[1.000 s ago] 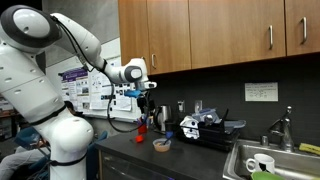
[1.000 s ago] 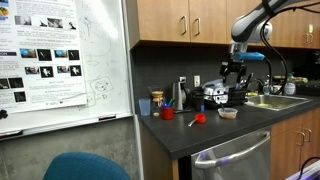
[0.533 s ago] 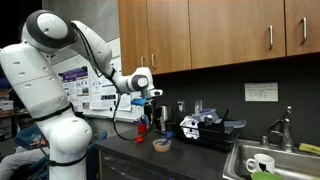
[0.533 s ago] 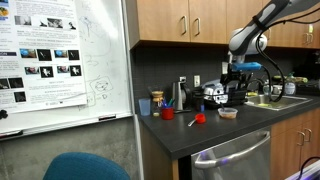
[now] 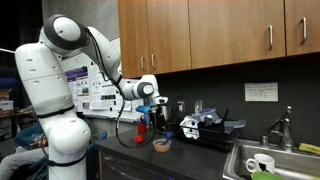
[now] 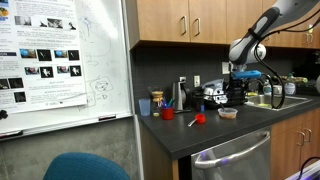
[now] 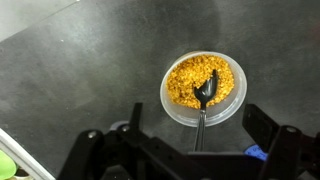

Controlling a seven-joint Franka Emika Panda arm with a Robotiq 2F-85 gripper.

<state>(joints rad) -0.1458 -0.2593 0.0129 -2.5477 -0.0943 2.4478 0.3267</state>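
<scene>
A clear plastic bowl of yellow-orange grains sits on the dark countertop. A black spoon rests in it, with its handle pointing toward my gripper. The gripper hangs straight above the bowl's near rim, open, its dark fingers either side of the handle and holding nothing. In both exterior views the gripper hovers a short way above the bowl.
Wooden cabinets hang over the counter. A dish rack with utensils stands behind the bowl, and a sink lies further along. A red cup and a red scoop sit near a whiteboard.
The arm has swung down and forward, bringing the gripper lower over the bowl. The jaws have stayed open. The bowl and spoon have not moved.
</scene>
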